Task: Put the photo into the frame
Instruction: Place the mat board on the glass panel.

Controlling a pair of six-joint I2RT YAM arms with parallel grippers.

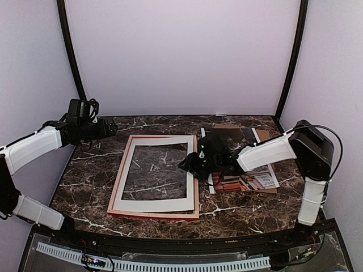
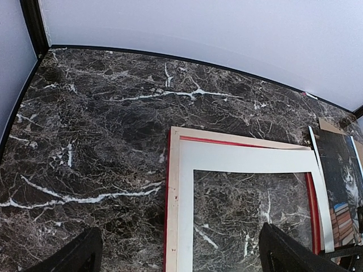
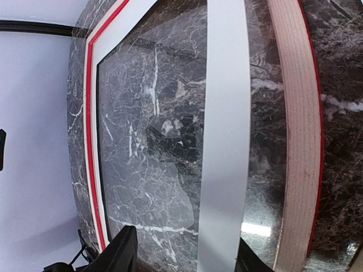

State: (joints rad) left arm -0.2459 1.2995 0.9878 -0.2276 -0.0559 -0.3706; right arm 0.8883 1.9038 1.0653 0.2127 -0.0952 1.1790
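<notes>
Two arms over a dark marble table. Top external view: the frame lies flat at table centre, pale wooden back up, with a white mat resting on it slightly askew. The photo lies at 3 o'clock of the frame on a brown backing board, partly under the right forearm. The right gripper sits low at the frame's 3 o'clock edge; the left gripper hovers off the 10 o'clock corner, apart from everything. Left wrist view: both fingers stand wide apart over bare marble, holding nothing, the frame corner near the image centre. Right wrist view: the fingers are parted above the mat's strip, nothing clamped between them; a sheen inside the opening suggests glazing. Likely hazards: the loose mat could slide off register if nudged by the low right gripper; the forearm above the photo could drag it; a thin, flat print may crease when pinched from the board.
</notes>
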